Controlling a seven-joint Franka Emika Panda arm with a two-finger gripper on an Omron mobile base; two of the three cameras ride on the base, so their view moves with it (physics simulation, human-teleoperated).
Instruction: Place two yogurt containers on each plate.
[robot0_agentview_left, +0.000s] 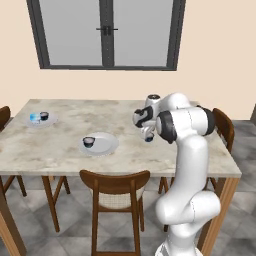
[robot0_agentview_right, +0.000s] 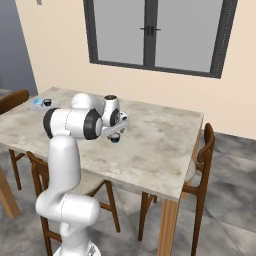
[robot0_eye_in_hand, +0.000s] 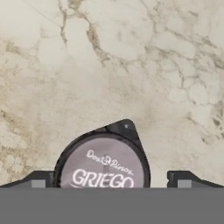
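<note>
"What did the arm (robot0_agentview_left: 187, 150) look like?"
"It was glossy white with rounded segments and dark bands at its joints."
"And the fingertips (robot0_eye_in_hand: 37, 180)?"
"They were small and dark, almost black."

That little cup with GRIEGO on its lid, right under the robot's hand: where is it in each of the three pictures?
Left base view: yogurt cup sits right of centre, just below the tool, on the marble table.
Right base view: left of centre, again under the tool.
Hand view: bottom centre, between the open fingertips.
Shared landmark: the veined marble tabletop beneath it.
</note>
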